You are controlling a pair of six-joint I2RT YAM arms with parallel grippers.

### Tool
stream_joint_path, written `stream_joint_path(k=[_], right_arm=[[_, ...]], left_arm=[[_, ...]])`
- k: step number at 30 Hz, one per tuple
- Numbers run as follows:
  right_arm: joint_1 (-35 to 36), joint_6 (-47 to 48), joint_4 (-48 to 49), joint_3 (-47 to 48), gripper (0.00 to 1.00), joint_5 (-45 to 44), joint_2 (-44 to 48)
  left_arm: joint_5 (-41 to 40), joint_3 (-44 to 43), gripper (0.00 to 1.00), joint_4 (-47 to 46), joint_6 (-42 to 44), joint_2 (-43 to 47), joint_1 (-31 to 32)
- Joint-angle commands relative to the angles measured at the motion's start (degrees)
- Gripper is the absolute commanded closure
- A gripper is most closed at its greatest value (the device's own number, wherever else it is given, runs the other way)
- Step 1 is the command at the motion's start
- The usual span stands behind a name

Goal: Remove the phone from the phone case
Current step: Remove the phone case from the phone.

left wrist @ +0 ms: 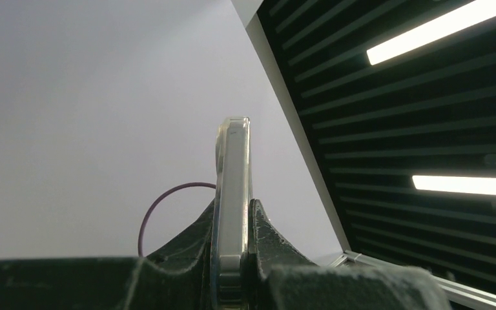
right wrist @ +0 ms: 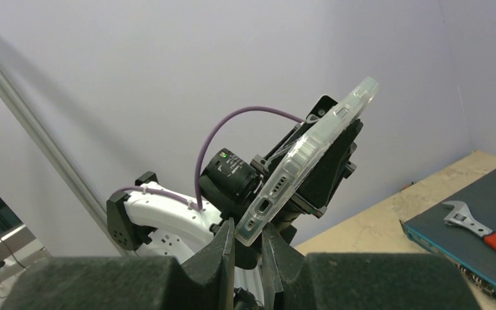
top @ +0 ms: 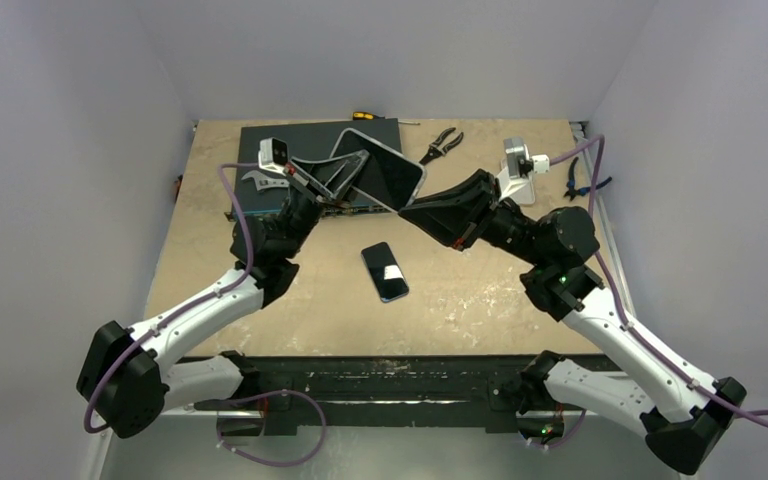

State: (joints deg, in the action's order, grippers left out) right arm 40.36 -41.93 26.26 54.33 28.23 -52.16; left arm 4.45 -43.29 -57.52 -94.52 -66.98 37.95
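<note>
Clear phone case [top: 380,168] with a phone in it: hangs above the desk's [top: 480,290] far middle, left end effector [top: 353,168] and right end effector [top: 406,208] clamped on opposite ends, likely for flexing it; another phone [top: 385,271] lies free at desk centre.

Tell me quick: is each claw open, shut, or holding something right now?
Left claw: closed on the edge of the clear plastic phone case.
Right claw: closed on a corner of the same case.

Table [top: 480,300] around free phone [top: 385,271] open on all sides; raised case [top: 385,172] blocks airspace over dark box [top: 305,140] at back.
</note>
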Motion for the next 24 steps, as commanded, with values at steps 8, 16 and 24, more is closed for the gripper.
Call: stream_joint_path(k=[8,16,24], right_arm=[[1.21,-2.35,26.60,10.01,1.00,6.18,0.19],[1.21,-5.23,32.51,10.42,1.00,6.58,-2.01],[1.21,-7.98,37.98,10.27,1.00,8.45,-3.74]], left_arm=[[9.53,1.51,1.00,11.26,7.86,-7.83,1.48],[10.18,0.58,1.00,9.74,7.94,-10.17,2.97],[10.40,0.41,1.00,8.53,7.78,-11.68,3.95]])
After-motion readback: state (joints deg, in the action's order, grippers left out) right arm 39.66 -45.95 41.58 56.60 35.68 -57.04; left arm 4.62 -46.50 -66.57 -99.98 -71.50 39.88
